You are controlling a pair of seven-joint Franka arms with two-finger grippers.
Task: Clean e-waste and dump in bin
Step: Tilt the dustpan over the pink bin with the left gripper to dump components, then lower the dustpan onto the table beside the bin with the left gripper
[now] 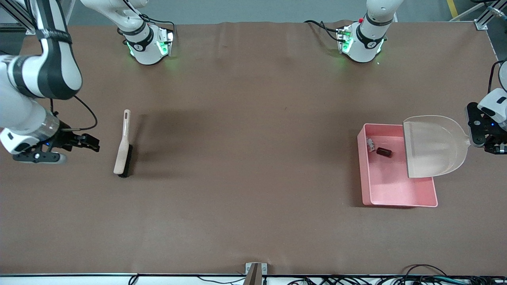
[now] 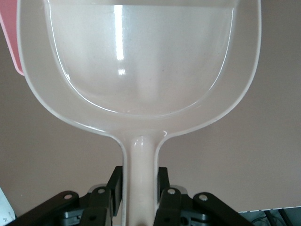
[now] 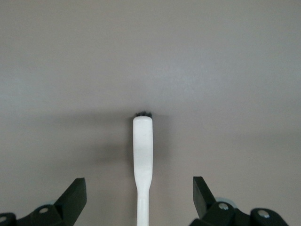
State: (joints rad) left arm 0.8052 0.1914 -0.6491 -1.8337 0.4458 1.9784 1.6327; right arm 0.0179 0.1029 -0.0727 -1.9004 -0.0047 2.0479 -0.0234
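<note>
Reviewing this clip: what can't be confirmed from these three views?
- Green label on the white-grey component in the bin: too small in the front view.
- Bin floor under the dustpan: the pan hides it in the front and left wrist views.
- Brush bristles: the handle covers them in the right wrist view.
- End of the dustpan handle: cut off by the left wrist view's edge.

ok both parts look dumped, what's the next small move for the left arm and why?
Probably lift the dustpan off the bin and set it on the table. Both e-waste parts, the white-grey component and the dark cylinder, lie in the bin; the left gripper holds the handle. The right gripper is open and moving near the brush.
</note>
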